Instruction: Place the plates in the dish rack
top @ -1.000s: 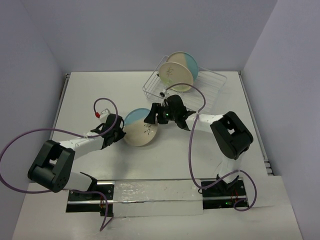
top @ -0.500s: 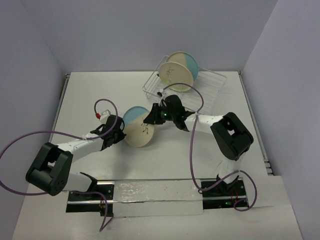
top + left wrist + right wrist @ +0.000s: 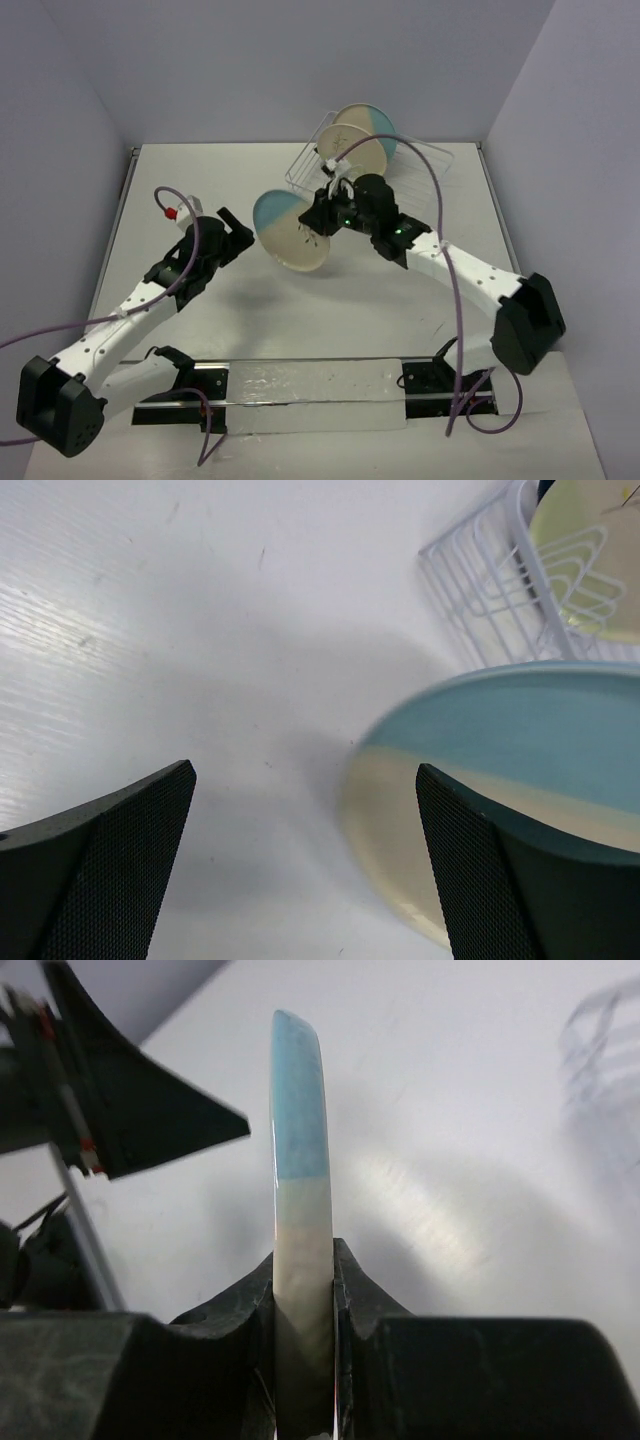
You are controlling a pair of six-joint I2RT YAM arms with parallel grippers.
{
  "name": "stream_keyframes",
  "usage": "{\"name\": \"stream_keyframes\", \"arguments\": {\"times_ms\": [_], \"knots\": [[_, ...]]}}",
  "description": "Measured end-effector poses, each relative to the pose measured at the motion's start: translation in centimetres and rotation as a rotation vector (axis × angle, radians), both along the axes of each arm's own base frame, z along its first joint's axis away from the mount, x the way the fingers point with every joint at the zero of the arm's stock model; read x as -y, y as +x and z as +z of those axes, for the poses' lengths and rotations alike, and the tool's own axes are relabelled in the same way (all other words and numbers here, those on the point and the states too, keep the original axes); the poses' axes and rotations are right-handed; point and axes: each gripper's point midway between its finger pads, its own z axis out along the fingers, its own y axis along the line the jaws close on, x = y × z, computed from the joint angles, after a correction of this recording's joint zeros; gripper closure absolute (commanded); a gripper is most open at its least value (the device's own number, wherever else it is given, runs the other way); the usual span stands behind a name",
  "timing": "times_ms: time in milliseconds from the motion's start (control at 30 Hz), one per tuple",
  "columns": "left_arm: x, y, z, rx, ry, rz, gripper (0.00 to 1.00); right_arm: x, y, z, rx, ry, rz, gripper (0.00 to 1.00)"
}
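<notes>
**A:** Since the right hand [image 3: 322, 215] clamped on, has the other one actually let go? Can't tell from where I'm standing.

**B:** Yep, handover's done. The right hand is pinching the rim of the two-tone plate [image 3: 288, 230]. The left hand [image 3: 238, 228] had the opposite edge a second ago, and now it's spread wide and backed off, not touching it. The plate looks lifted off the table [image 3: 200, 170], tipped up on edge between the two arms, still short of the dish rack [image 3: 428, 160].

**A:** Good news for the loading then?

**B:** I'd say so. It's on the arm nearest the rack, so what's left is probably a carry and a drop between the prongs. A front plate [image 3: 355, 155] and a back plate [image 3: 378, 120] already stand in there.

**A:** Is the grip solid?

**B:** The overhead camera can't really say, but the right wrist one does. It has the plate [image 3: 300, 1140] dead edge-on, the cream part squeezed between both fingers [image 3: 370, 1300] and the blue end sticking out. It barely shows the rack though, just a blur. The left wrist view fills in the rest: fingers [image 3: 110, 850] far apart with nothing between them, the plate [image 3: 520, 750] ahead with its shadow on the table, and a rack corner [image 3: 480, 590] behind.
</notes>
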Motion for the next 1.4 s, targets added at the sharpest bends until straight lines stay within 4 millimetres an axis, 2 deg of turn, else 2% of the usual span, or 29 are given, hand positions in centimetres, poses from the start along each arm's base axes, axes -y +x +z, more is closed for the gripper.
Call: {"name": "stream_keyframes", "arguments": {"times_ms": [100, 167, 300, 400, 467, 533, 600, 867, 967, 1133, 1400], "knots": [[-1.2, -0.4, 1.3, 0.035, 0.008, 0.043, 0.01, 1.5, 0.6, 6.7, 0.195, 0.028, -0.047, 1.00], [-1.9, -0.6, 1.4, 0.035, 0.023, 0.065, 0.01, 2.5, 1.1, 11.7, 0.331, 0.042, -0.079, 1.00], [-3.0, -0.7, 1.0, 0.024, 0.058, 0.100, 0.01, 3.9, 2.3, 19.4, 0.566, 0.031, -0.134, 1.00], [-3.5, -0.6, 0.9, 0.023, 0.077, 0.109, 0.01, 5.4, 3.7, 22.7, 0.693, -0.031, -0.183, 1.00], [-3.7, -0.4, 0.6, 0.015, 0.093, 0.114, 0.01, 6.4, 5.1, 23.4, 0.752, -0.094, -0.203, 1.00], [-4.0, -0.3, -0.1, -0.005, 0.114, 0.117, 0.01, 7.2, 6.8, 22.9, 0.778, -0.179, -0.209, 1.00], [-4.2, -0.1, -0.8, -0.026, 0.138, 0.117, 0.01, 7.9, 8.6, 21.6, 0.788, -0.269, -0.187, 1.00], [-4.8, 0.9, -1.7, -0.041, 0.162, 0.117, 0.01, 9.7, 13.7, 12.1, 0.674, -0.549, -0.057, 1.00], [-5.2, 1.2, -2.4, -0.063, 0.181, 0.122, 0.01, 10.0, 15.3, 10.0, 0.649, -0.609, -0.022, 1.00], [-5.6, 1.5, -3.3, -0.093, 0.204, 0.129, 0.01, 10.0, 17.3, 8.7, 0.650, -0.673, 0.017, 1.00], [-5.8, 2.7, -2.9, -0.088, 0.208, 0.135, 0.01, 10.3, 20.1, 8.1, 0.676, -0.719, 0.020, 1.00]]}}
